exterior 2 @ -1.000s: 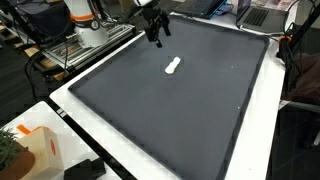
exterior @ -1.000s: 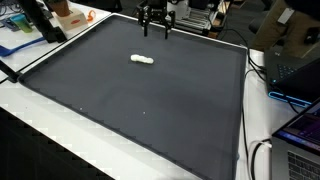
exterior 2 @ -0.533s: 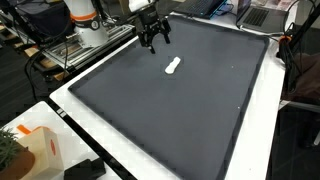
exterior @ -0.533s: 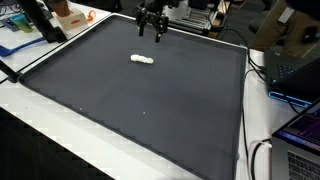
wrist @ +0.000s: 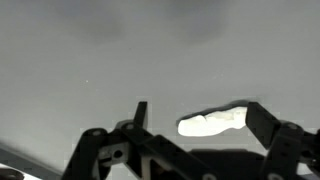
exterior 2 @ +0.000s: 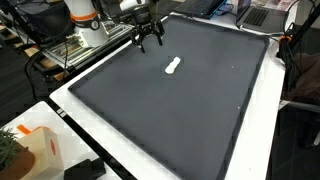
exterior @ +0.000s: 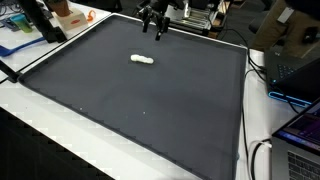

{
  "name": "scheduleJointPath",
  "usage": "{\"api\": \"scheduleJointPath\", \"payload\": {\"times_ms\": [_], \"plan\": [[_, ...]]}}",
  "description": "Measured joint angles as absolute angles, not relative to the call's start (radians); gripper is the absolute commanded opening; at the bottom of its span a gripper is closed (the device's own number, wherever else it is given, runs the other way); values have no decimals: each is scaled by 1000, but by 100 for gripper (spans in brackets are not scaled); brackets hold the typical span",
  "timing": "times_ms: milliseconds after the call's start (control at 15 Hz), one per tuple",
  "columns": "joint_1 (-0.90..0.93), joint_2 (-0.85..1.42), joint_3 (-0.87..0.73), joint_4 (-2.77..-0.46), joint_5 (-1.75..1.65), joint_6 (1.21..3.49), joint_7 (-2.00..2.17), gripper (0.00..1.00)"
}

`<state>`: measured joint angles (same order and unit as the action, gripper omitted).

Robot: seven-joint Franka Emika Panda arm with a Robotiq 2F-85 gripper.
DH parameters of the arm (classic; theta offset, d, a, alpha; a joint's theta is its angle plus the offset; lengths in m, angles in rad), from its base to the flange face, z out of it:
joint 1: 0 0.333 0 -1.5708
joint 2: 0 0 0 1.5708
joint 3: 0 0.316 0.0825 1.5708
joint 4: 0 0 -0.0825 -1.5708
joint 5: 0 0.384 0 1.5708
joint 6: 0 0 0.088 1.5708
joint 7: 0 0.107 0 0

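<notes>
On mat [exterior: 150, 110], one white piece [exterior: 143, 60].

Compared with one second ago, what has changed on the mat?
The open claw drifted a little toward the edge of the mat, away from the white piece, and turned slightly. It took hold of nothing. The white piece and the mat stayed as they were.

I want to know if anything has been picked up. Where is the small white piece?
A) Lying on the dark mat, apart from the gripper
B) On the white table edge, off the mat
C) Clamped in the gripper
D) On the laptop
A: in both exterior views the white piece lies flat on the dark mat, while the gripper hangs open above the mat, apart from it.
</notes>
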<state>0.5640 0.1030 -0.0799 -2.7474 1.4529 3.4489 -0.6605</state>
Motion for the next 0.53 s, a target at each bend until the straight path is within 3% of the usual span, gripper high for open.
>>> {"api": "scheduleJointPath", "payload": {"times_ms": [533], "plan": [[595,42,-50,-2724,1755,3450,-1138,100]]}}
